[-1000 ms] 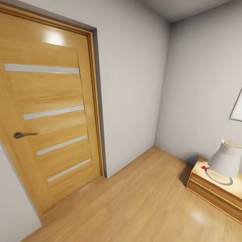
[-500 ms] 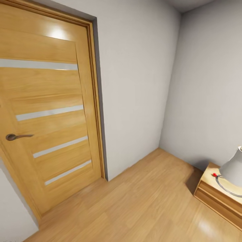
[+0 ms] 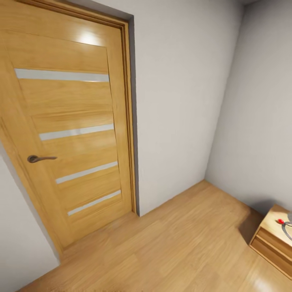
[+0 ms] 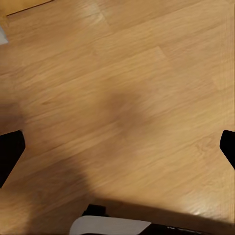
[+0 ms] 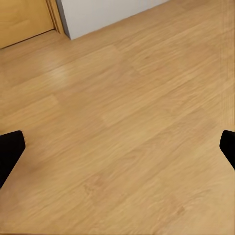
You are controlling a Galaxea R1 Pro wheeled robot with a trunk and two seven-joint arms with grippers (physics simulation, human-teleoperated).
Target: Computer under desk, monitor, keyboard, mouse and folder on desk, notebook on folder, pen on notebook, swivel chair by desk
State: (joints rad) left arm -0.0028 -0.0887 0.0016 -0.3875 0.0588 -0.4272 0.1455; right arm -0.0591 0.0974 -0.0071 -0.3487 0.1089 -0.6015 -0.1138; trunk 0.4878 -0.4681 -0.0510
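Wooden door (image 3: 67,134), corner cabinet (image 3: 272,239) beside.

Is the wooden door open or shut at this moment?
Shut. The door sits flush inside its frame in the head view, with no gap showing and its handle level.

Light wood plank floor (image 3: 182,239) runs up to the closed wooden door (image 3: 69,134) — right of that door, well apart, a low light-wood cabinet (image 3: 272,239) stands on it, bearing a small red object (image 3: 280,221).
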